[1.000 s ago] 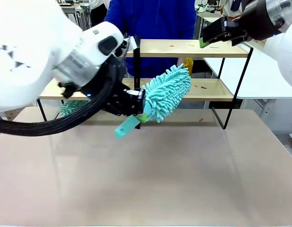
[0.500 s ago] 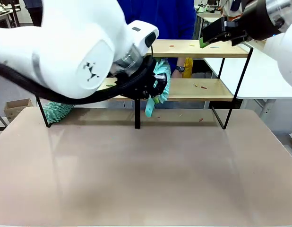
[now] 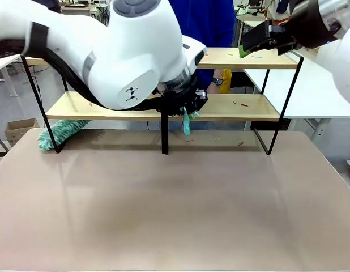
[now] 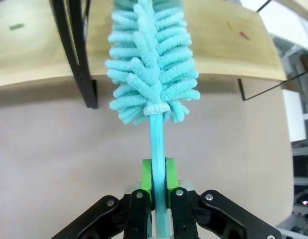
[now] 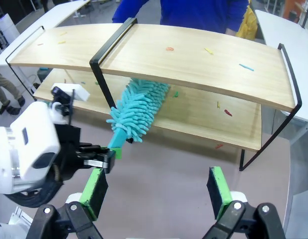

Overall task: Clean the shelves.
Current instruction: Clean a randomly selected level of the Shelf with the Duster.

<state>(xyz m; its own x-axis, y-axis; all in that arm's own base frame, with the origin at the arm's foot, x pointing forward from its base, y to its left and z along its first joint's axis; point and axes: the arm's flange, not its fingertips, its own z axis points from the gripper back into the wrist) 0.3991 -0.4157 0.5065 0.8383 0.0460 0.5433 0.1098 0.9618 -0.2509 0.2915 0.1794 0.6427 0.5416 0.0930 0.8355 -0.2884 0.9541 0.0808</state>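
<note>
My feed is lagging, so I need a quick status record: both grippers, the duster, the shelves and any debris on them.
shelves: upright on the table, two boards
duster: teal, head in between the two boards, over the lower one, beside the central upright
left gripper: shut on the duster's handle
right gripper: open, empty, raised near the top board's right end
scraps: small, coloured, on both boards
second duster: on the table under the rack's left end
person: in blue, behind the shelves
</note>
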